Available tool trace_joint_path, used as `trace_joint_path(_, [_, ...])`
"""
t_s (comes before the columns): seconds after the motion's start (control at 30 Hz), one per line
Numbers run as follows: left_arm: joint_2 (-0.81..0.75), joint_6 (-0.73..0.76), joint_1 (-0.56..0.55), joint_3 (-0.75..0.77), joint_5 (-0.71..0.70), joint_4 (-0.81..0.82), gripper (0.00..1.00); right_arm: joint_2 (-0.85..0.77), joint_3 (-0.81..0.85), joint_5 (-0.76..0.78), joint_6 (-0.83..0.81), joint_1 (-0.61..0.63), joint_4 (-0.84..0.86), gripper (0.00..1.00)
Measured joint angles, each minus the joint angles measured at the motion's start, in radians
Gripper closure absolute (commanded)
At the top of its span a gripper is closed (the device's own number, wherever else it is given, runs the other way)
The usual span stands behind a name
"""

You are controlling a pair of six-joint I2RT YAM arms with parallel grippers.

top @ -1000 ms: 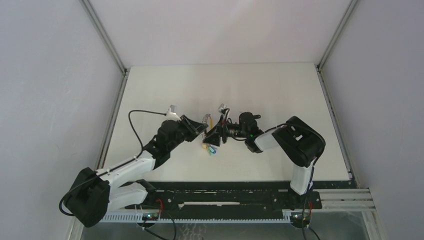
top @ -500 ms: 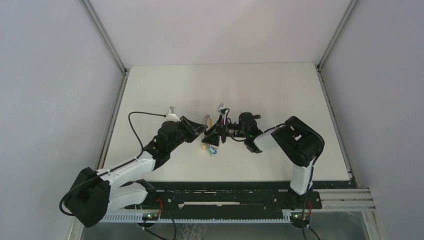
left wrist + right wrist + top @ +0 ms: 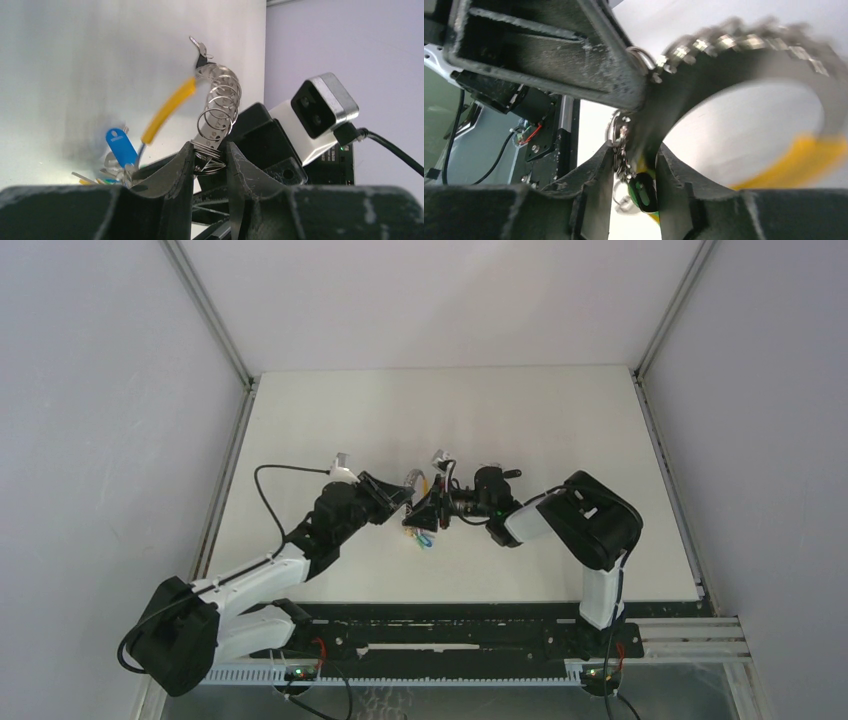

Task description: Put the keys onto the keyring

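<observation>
Grey walls close round a white worktop, and the two arms meet just left of its middle, their tips almost nose to nose.

The left pincer is drawn in tight on the keyring. One end of the silvery coil is squeezed between its two black fingers, and the rest rises in stacked loops above them. A yellow tag slants down from the top of the coil, and a small dark key sticks up there. Lower left, near the worktop, a blue-headed key sits among other keys — blurred, so I cannot count them. Behind the coil stands the right arm's wrist camera.

From the right wrist, the right pincer shows only a narrow gap between its fingers. Small metal rings and a green key head hang in that gap, and the loop's dark arc runs down into it — whether the fingers really clamp anything I cannot tell. The beaded loop sweeps away to the right, out of focus.
</observation>
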Motion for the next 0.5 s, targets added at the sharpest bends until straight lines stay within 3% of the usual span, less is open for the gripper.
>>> trace_joint_path(0.17, [-0.007,0.003,0.0,0.0,-0.01,-0.008,0.97,-0.001,0.0,-0.016,0.01,-0.003,0.008,0.84])
trace_joint_path(0.5, [-0.164,0.101,-0.006,0.0,-0.02,-0.128,0.64,-0.06,-0.026,-0.069,0.034,-0.015,0.05,0.91])
